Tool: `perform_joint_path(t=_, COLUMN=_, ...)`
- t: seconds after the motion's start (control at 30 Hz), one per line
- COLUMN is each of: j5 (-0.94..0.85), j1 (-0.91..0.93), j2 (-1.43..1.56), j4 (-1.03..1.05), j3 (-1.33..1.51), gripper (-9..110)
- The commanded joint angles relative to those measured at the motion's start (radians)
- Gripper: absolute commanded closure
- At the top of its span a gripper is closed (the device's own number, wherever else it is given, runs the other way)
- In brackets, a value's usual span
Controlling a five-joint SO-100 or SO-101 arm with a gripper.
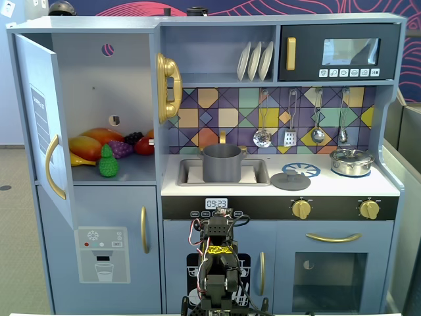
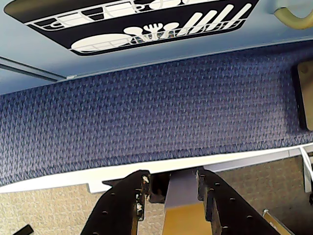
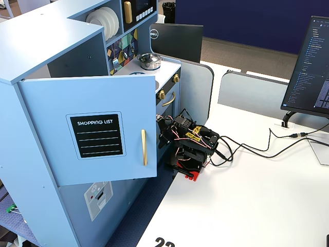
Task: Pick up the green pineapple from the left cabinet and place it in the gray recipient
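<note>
Pineapple: the small bright green plastic toy pineapple (image 1: 108, 162) stands upright on the shelf of the open left compartment; bumpy rounded body, narrowing to a pointed leafy top.
Neighbours: a purple toy grape bunch (image 1: 120, 148) sits just behind it, an orange-yellow toy fruit (image 1: 87, 147) to its left in that fixed view, a red one (image 1: 145, 145) further right.
Cabinet: the tall light blue-gray toy kitchen cabinet (image 1: 108, 72) has its door (image 1: 41, 122) swung wide open; the door carries a curved gold handle (image 1: 52, 167), and its outer face shows a black "SHOPPING LIST" panel (image 3: 97, 136).
Pot: the matte dark gray cylindrical toy pot (image 1: 222, 163) stands in the sink, well to the right of the shelf; a flat gray round lid (image 1: 290, 180) lies beside the sink.
Hand: the black two-finger hand (image 2: 170, 185) points down at blue carpet, its fingers (image 2: 126, 205) a narrow gap apart and holding nothing.
Arm: folded low in front of the kitchen's lower doors, its base at the edge of the white table (image 3: 257, 195).
</note>
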Motion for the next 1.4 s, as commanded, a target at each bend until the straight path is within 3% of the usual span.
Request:
perform_joint_path(t=0.0, j5=-0.035, j1=0.089, j2=-0.008, j4=0.178, j3=0.0, gripper=101)
perform_joint_path(t=0.3, j5=-0.058, j1=0.08, j2=-0.008, j4=0.176, j3=0.0, gripper=101)
perform_joint_path(t=0.43, j5=-0.158, j1=-0.077, j2=-0.009, j4=0.137, j3=-0.002, gripper=101)
perform_joint_path(t=0.57, j5=-0.075, j1=-0.419, j2=-0.018, j4=-0.187, j3=-0.035, gripper=101)
perform_joint_path(t=0.67, j5=-0.015, j1=-0.673, j2=-0.034, j4=-0.565, j3=-0.12, gripper=101)
perform_joint_path(t=0.83, j5=-0.081, j1=-0.87, j2=-0.222, j4=-1.197, j3=-0.275, gripper=98)
perform_joint_path(t=1.03, j5=-0.077, j1=-0.865, j2=-0.414, j4=-1.287, j3=-0.509, gripper=85)
perform_joint_path(t=1.17, j5=-0.051, j1=-0.804, j2=-0.515, j4=-1.419, j3=-0.537, gripper=77)
perform_joint_path(t=1.37, j5=-0.069, j1=-0.784, j2=-0.609, j4=-1.454, j3=-0.6, gripper=70)
